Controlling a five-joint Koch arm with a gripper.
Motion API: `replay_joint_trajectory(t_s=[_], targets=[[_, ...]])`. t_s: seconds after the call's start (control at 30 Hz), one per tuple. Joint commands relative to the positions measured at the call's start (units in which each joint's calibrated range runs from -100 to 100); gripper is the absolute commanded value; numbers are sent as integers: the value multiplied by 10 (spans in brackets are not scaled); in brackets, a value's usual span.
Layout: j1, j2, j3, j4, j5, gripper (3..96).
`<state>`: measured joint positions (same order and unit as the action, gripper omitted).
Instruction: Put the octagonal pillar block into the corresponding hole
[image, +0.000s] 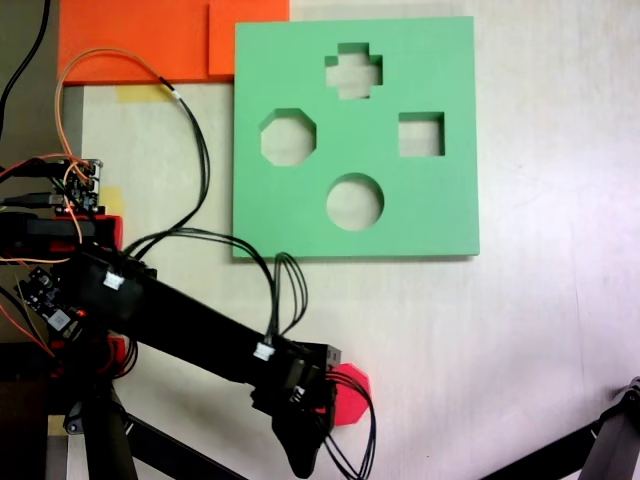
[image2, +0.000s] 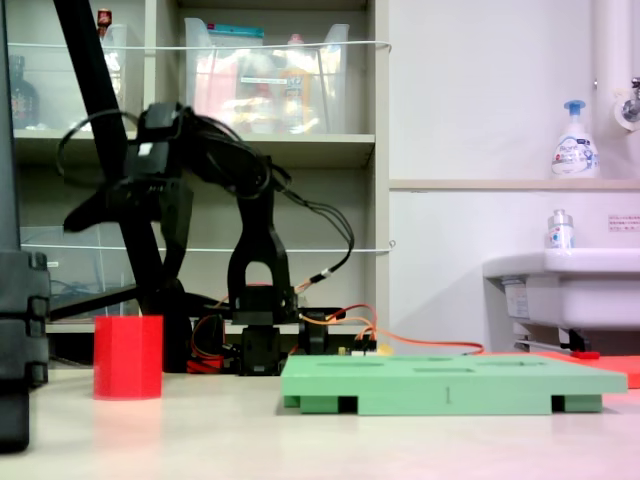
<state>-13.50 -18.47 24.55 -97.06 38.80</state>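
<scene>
A: First exterior view, top-down: pale bench (image: 540, 330) w/ green foam board (image: 440, 215) near its far edge; cutouts = cross, square, round, plus the corresponding hole (image: 288, 137), 8-sided, toward the first exterior view's left. Orange sheets (image: 130, 40) at the far-left corner.

B: Second exterior view, side-on: shelving w/ clear bins (image2: 265, 75) behind, sink (image2: 570, 285) and soap bottle (image2: 575, 140) at the second exterior view's right.

A: Arm pose: black links run from the base at the first exterior view's left toward the near edge; gripper (image: 318, 420) just beside the octagonal pillar block (image: 350, 395).

B: Block (image2: 128, 357) stands upright on the bench, well apart from the board (image2: 450, 385); gripper (image2: 150, 205) hangs above it, not touching.

A: Claw state: cannot tell; jaws hidden by the arm body and cables, partly cut off at the near edge.
</scene>
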Motion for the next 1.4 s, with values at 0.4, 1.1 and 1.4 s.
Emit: replay_joint_trajectory(t_s=[0.4,1.1,1.4], targets=[[31,183,70,-29,-4,930],[21,261,46,-29,-41,469],[12,225,-19,-29,-42,253]])
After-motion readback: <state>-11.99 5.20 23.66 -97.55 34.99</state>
